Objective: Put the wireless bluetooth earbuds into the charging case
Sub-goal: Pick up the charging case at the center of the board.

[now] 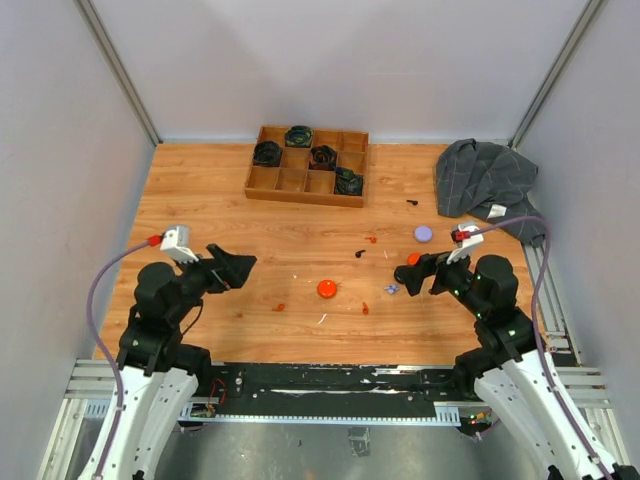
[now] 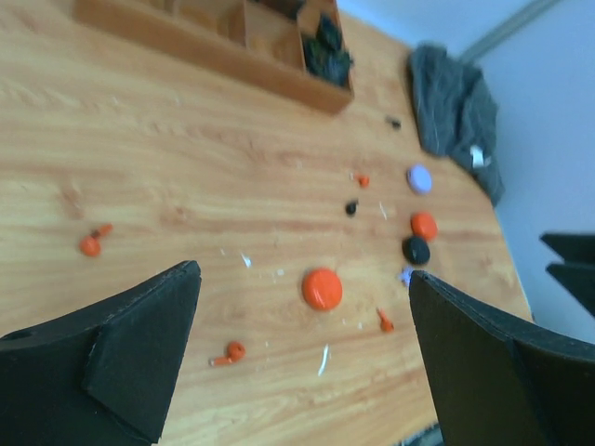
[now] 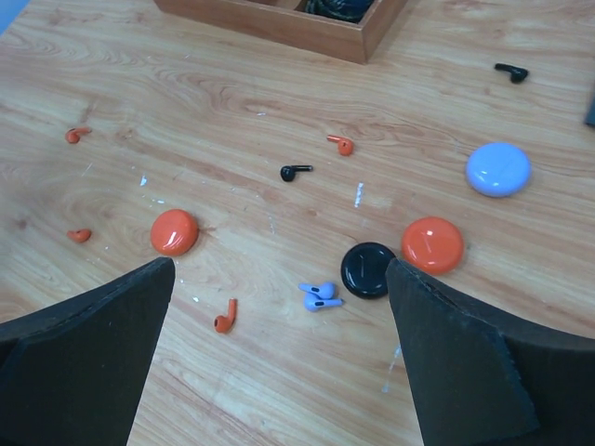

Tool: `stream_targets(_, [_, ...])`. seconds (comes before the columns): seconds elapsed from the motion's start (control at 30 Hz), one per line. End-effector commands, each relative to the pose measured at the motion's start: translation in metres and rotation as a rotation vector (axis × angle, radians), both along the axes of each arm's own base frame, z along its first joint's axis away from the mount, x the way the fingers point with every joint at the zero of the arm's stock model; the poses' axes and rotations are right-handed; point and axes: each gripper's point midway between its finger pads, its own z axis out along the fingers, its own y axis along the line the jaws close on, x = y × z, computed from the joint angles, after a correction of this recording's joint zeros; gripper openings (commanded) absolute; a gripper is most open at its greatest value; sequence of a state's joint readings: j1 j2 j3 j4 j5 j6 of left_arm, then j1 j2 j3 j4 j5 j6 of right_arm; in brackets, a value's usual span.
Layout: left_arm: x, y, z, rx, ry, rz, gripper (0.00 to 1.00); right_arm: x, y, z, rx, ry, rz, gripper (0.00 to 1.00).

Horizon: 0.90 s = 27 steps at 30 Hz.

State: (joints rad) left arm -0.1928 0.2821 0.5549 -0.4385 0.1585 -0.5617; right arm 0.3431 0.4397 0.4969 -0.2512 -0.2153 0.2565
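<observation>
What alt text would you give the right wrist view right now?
The open right gripper hangs over a wooden table strewn with round cases, two orange cases, a black case, a lavender case, and loose earbuds: four orange earbuds, two black earbuds, a lavender pair beside the black case. A wooden tray crosses the top edge.

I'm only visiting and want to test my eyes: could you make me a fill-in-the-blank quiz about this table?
1. The lavender earbuds lie right beside the ____ round case.
2. The left gripper and right gripper both stand ____, holding nothing.
3. The grey cloth lies at the table's far ____ corner.
Missing words: black; open; right.
</observation>
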Motion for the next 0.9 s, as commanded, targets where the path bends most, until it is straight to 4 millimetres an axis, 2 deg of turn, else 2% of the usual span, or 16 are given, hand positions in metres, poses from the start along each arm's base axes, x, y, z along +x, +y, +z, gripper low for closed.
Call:
stream_targets(0.0, [-0.001,-0.039,-0.023,-0.057,0.081,-0.224,0.99,0.007,0.027,-0.003,0.022,-0.031,0.13,0.99])
stream_targets(0.17, [0.003,-0.058,-0.05,-0.134,0.157,-0.313,0.99,0.012,0.053,-0.031,0.012,0.025,0.224,0.99])
stream_targets(0.37, [0.007,-0.073,-0.068,-0.151,0.198,-0.327,0.98,0.006,0.089,-0.062,-0.071,0.008,0.319,0.99])
stream_targets(0.4, [0.008,-0.075,-0.073,-0.149,0.212,-0.326,0.98,0.007,0.097,-0.062,-0.071,-0.009,0.336,0.99])
stream_targets(0.47, [0.011,-0.077,-0.08,-0.155,0.227,-0.321,0.98,0.002,0.116,-0.067,-0.073,-0.018,0.38,0.99])
stream_targets(0.67, [0.014,-0.081,-0.098,-0.178,0.283,-0.318,0.98,0.003,0.158,-0.095,-0.177,0.006,0.371,1.0])
stream_targets(0.73, [0.014,-0.08,-0.107,-0.169,0.314,-0.309,0.98,0.003,0.172,-0.099,-0.201,-0.001,0.358,1.0])
stream_targets(0.87, [0.014,-0.077,-0.118,-0.153,0.351,-0.292,0.98,0.006,0.191,-0.111,-0.255,0.04,0.3,0.99])
